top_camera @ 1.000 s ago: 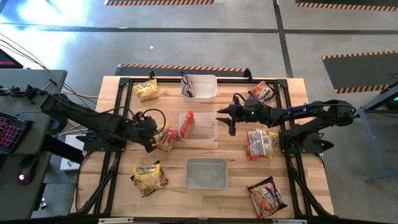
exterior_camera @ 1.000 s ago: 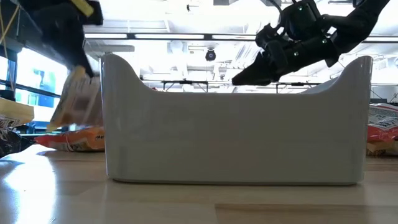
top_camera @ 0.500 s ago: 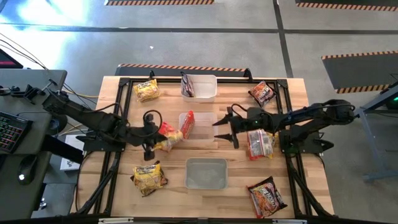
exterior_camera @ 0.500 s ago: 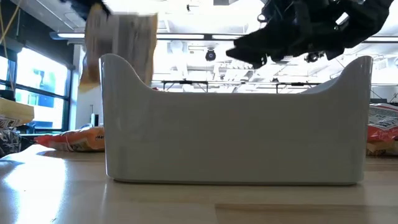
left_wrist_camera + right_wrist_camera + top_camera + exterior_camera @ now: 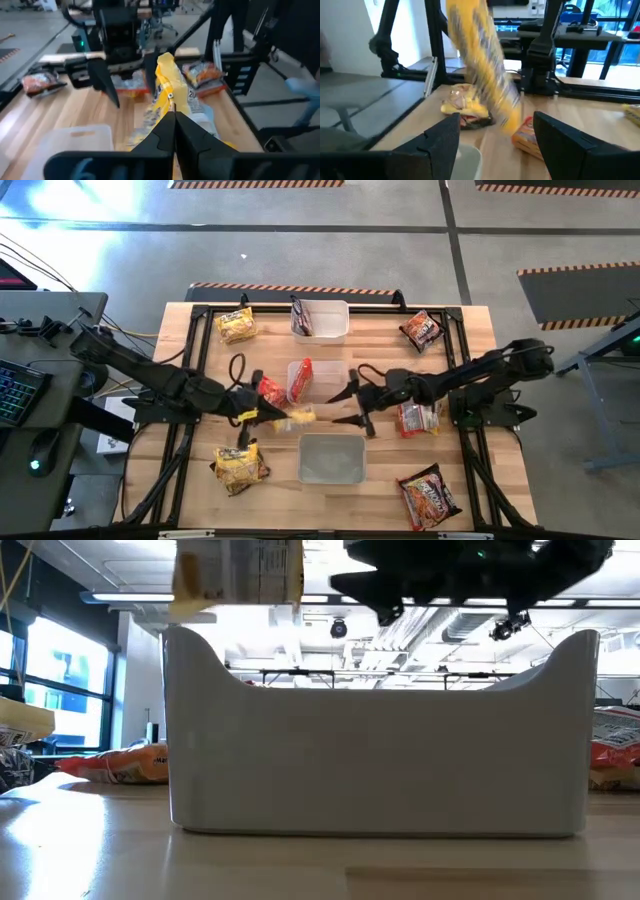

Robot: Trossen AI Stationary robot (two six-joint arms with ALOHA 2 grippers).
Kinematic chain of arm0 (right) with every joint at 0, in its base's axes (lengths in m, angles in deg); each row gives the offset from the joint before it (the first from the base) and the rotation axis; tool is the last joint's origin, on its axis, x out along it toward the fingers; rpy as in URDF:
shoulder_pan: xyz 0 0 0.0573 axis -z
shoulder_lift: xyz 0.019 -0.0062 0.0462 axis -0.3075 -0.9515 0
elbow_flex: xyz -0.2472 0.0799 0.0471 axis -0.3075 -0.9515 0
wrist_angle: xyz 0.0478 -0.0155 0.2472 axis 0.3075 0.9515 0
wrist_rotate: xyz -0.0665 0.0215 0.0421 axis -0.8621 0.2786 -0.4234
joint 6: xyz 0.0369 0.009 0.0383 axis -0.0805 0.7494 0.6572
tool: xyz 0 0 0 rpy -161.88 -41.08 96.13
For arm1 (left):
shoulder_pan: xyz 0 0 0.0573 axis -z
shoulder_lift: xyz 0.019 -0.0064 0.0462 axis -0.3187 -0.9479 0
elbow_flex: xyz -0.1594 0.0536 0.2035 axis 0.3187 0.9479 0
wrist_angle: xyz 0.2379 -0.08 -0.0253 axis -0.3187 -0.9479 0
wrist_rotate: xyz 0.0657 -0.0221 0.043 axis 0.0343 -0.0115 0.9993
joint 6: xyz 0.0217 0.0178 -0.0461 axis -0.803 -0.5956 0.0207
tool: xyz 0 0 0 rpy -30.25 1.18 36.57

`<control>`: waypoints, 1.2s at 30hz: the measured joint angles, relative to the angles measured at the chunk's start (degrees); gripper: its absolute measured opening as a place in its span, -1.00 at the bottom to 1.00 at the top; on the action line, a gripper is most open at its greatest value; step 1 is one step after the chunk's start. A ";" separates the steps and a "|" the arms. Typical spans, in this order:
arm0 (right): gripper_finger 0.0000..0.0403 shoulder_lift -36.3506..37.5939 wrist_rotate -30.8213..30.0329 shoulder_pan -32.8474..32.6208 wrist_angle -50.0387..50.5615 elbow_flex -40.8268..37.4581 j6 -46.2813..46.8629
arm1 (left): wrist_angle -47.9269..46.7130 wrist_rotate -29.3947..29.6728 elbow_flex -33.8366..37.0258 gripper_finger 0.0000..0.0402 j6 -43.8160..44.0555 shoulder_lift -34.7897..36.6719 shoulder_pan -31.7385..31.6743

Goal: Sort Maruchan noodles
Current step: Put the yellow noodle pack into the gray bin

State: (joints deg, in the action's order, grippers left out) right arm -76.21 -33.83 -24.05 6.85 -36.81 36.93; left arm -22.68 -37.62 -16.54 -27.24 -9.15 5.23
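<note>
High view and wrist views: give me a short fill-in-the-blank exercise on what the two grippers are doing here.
1. The left gripper is shut on a ____ noodle packet.
2. The right gripper faces that packet with its fingers ____.
3. The held packet hangs above the edge of the ____ grey tub, nearest the camera in the low view.

Missing words: yellow; open; empty

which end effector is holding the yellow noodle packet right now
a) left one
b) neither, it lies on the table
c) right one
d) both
a) The left end effector is shut on the yellow packet, holding it up near the empty tub, while the right end effector stands open short of it.
</note>
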 joint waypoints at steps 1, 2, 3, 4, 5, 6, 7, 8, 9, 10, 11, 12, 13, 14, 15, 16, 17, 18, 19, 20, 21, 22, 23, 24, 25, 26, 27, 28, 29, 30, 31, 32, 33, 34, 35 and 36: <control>0.17 -0.48 0.50 -0.10 -0.14 0.81 0.95 | 0.39 0.34 0.20 -1.00 -0.09 -0.60 0.09; 0.17 -0.98 0.76 -0.18 -0.47 1.79 1.51 | 2.41 0.52 0.47 -1.00 -0.30 -1.40 0.22; 0.17 -1.40 0.74 -0.35 -0.54 2.64 1.83 | 3.76 0.50 0.73 -1.00 -0.87 -1.89 0.30; 0.17 -1.84 0.76 -0.40 -0.49 3.30 1.51 | 4.03 0.51 0.91 -1.00 -1.44 -2.28 0.33; 0.17 -2.31 0.79 -0.48 -0.32 3.83 0.51 | 5.19 0.46 0.91 -1.00 -1.96 -2.87 0.35; 0.17 -2.87 0.87 -0.69 -0.35 4.31 -0.03 | 6.16 0.40 0.84 -1.00 -2.33 -3.43 0.35; 0.17 -3.53 0.88 -0.90 -0.57 4.90 -0.32 | 6.09 0.44 0.86 -1.00 -2.36 -3.65 0.35; 0.17 -4.28 0.91 -1.19 -1.06 5.57 -0.38 | 6.39 0.52 0.87 -1.00 -2.41 -3.80 0.35; 0.17 -4.91 0.90 -1.54 -1.09 6.13 -0.44 | 6.92 0.66 0.87 -1.00 -2.42 -3.98 0.35; 0.17 -5.70 0.88 -1.89 -1.08 6.58 -0.54 | 7.33 0.83 0.84 -1.00 -2.43 -4.15 0.35; 0.17 -6.75 0.66 -2.23 -1.13 7.21 -0.68 | 7.14 0.86 0.84 -1.00 -2.42 -4.23 0.35; 0.17 -7.39 0.10 -2.57 -0.92 7.32 -0.88 | 6.73 1.02 0.87 -1.00 -2.43 -4.25 0.35; 0.17 -7.68 -0.19 -2.88 -0.46 7.14 -1.18 | 6.65 1.03 0.89 -1.00 -2.41 -4.23 0.35; 0.17 -7.80 -0.55 -3.17 -0.33 7.01 -1.65 | 6.48 1.04 0.87 -1.00 -2.16 -4.21 0.35; 0.17 -7.67 -1.01 -3.40 0.02 6.84 -2.24 | 5.73 1.05 0.84 -1.00 -1.47 -4.19 0.35; 0.17 -7.14 -1.57 -3.68 0.82 6.49 -2.57 | 4.41 1.05 0.84 -1.00 -0.38 -4.19 0.42; 0.17 -6.32 -2.45 -3.99 2.23 5.94 -2.59 | 2.68 1.10 0.84 -1.00 1.11 -4.19 0.60; 0.17 -5.72 -3.08 -4.19 3.76 5.85 -2.60 | 0.55 1.26 0.84 -1.00 2.73 -4.07 0.74; 0.17 -4.92 -3.73 -4.23 5.93 5.90 -2.22 | -1.89 1.44 0.84 -1.00 4.77 -3.91 0.84; 0.17 -3.98 -4.06 -4.36 8.85 5.90 -1.70 | -4.43 1.99 0.84 -1.00 6.88 -3.85 1.04; 0.17 -3.40 -5.05 -4.52 10.85 5.90 -0.71 | -7.06 2.86 0.84 -1.00 9.41 -3.83 1.33; 0.16 -2.96 -6.23 -4.77 12.88 5.90 0.21 | -10.08 4.11 0.84 -1.00 12.34 -3.87 1.63; 0.15 -2.87 -7.52 -5.01 14.62 5.90 0.96 | -13.11 5.49 0.87 -1.00 15.61 -3.88 1.83; 0.14 -2.83 -9.05 -5.33 16.26 5.90 1.63 | -15.50 6.70 0.89 -1.00 19.42 -3.88 1.92; 0.13 -2.78 -10.47 -5.65 17.53 5.87 2.16 | -17.45 7.25 0.87 -0.99 22.74 -3.88 1.92; 0.12 -2.78 -11.31 -5.89 18.00 5.87 2.36 | -19.38 7.29 0.88 -0.98 25.24 -3.88 1.92; 0.11 -2.68 -12.34 -6.19 18.61 5.87 2.40 | -20.98 7.05 0.88 -0.96 26.82 -3.88 1.90; 0.10 -2.65 -13.43 -6.49 19.34 5.87 2.40 | -21.94 6.69 0.89 -0.93 27.78 -3.88 2.04; 0.09 -2.65 -14.50 -6.78 20.08 5.87 2.37 | -22.08 6.31 0.89 -0.90 28.38 -3.88 2.39; 0.09 -2.65 -15.51 -7.09 20.65 5.87 2.35 | -22.12 5.83 0.87 -0.85 29.25 -3.88 2.86; 0.09 -2.65 -16.35 -7.38 20.84 5.87 2.32 | -22.24 5.48 0.87 -0.81 30.21 -3.88 3.29; 0.09 -2.65 -17.00 -7.55 21.04 5.87 2.32 | -22.27 5.14 0.87 -0.76 31.29 -3.90 3.64; 0.09 -2.65 -17.37 -7.70 21.44 5.87 2.32 | -22.25 4.82 0.87 -0.70 32.40 -3.93 4.01; 0.09 -2.65 -17.84 -7.81 22.16 5.87 2.32 | -22.25 4.36 0.87 -0.64 33.45 -4.15 4.31; 0.09 -2.65 -18.23 -7.86 22.63 5.87 2.32 | -22.35 3.67 0.87 -0.59 34.49 -4.31 4.59; 0.09 -2.65 -18.27 -7.86 22.86 5.87 2.32 | -22.84 3.00 0.87 -0.53 35.69 -4.34 4.84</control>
State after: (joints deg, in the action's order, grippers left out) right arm -78.86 -52.10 -31.91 29.71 -30.94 39.25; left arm -45.52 -34.61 -15.67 8.46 -13.49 10.07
